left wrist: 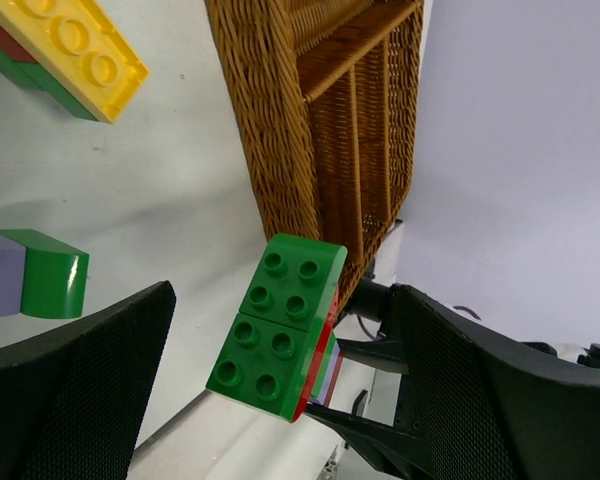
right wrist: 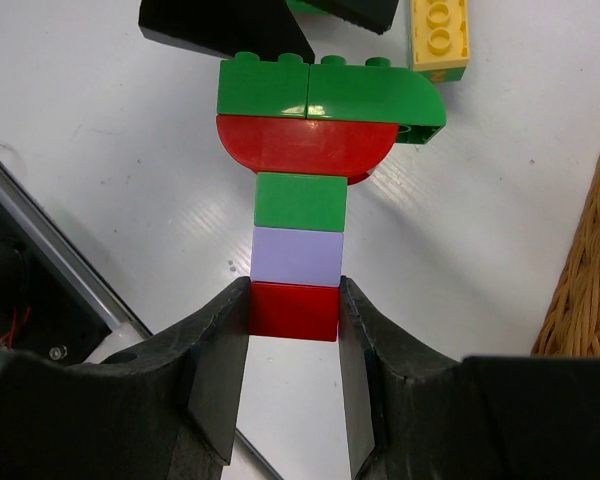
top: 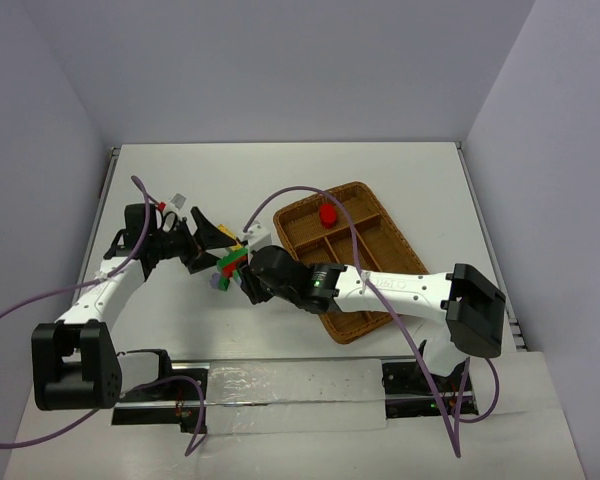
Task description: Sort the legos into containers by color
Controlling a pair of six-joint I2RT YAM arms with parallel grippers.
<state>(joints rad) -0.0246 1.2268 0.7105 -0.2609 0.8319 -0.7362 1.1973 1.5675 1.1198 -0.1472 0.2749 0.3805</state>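
Observation:
A clump of legos is stacked red, pale purple, green, a curved red piece and a wide green top (right wrist: pixel 330 92). My right gripper (right wrist: pixel 294 330) is shut on the bottom red brick (right wrist: pixel 294 311). In the left wrist view the clump's studded green top (left wrist: pixel 278 330) hangs between the wide-apart fingers of my open left gripper (left wrist: pixel 280 390), touching neither. In the top view both grippers meet over the table left of the wicker tray (top: pixel 375 300): left gripper (top: pixel 205 240), right gripper (top: pixel 242 275). One red lego (top: pixel 327 213) lies in the tray's far compartment.
A yellow brick (left wrist: pixel 75 45) on green and red ones lies near the left gripper. A purple and green piece (left wrist: pixel 30 275) lies close by. Small white bits (top: pixel 180 200) are part of the left gripper's wrist. The tray's woven wall (left wrist: pixel 280 130) stands just to the right.

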